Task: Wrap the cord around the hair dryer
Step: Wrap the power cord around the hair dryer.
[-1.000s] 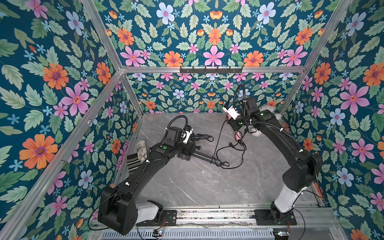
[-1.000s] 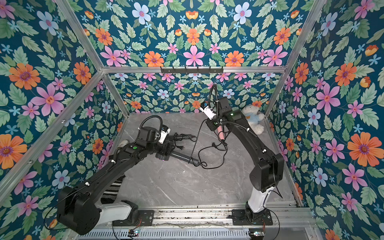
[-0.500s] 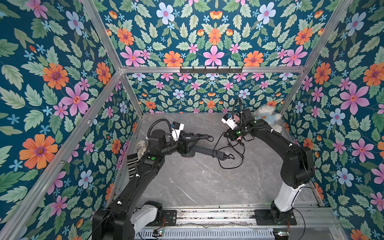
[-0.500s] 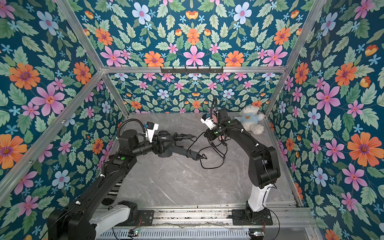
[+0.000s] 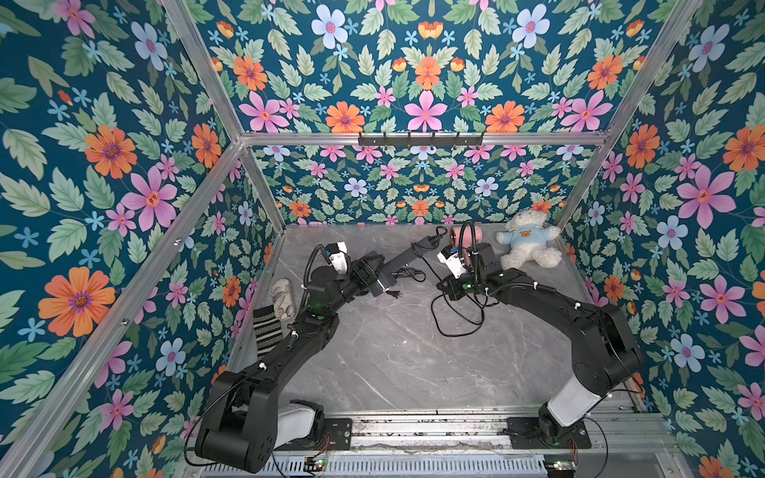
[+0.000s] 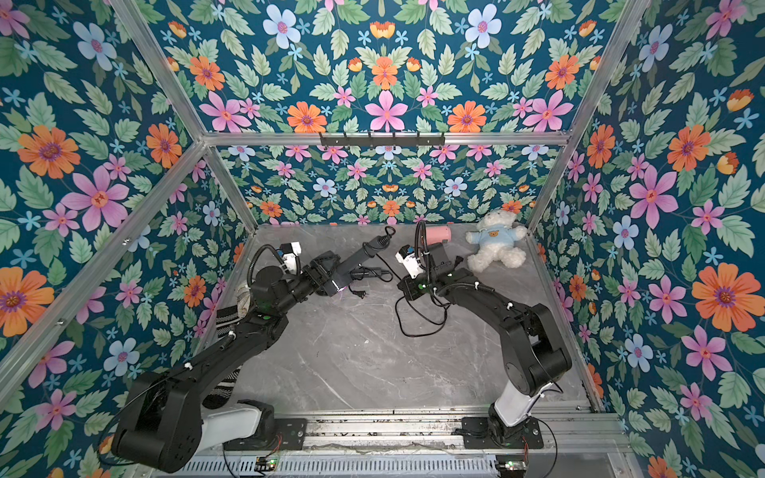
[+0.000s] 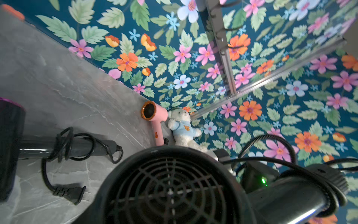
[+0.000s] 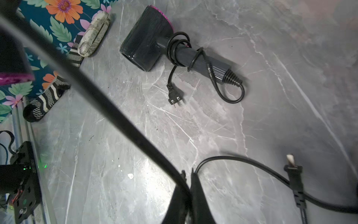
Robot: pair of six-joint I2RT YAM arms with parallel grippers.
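Grey marble surface (image 5: 393, 364), floral walls (image 5: 422, 82). Left fingers (image 5: 366, 271) clamped on black hair dryer (image 5: 403, 258), toward far edge; right fingers (image 8: 199, 197) pinched shut on its cord (image 8: 120, 119).

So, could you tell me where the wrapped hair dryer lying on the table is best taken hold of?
Probably by its handle, on the bare stretch between the last cord loop and the strain relief. Come down from above, jaws across the handle: the wrapped hair dryer lies flat on the table, and its head looks too bulky.
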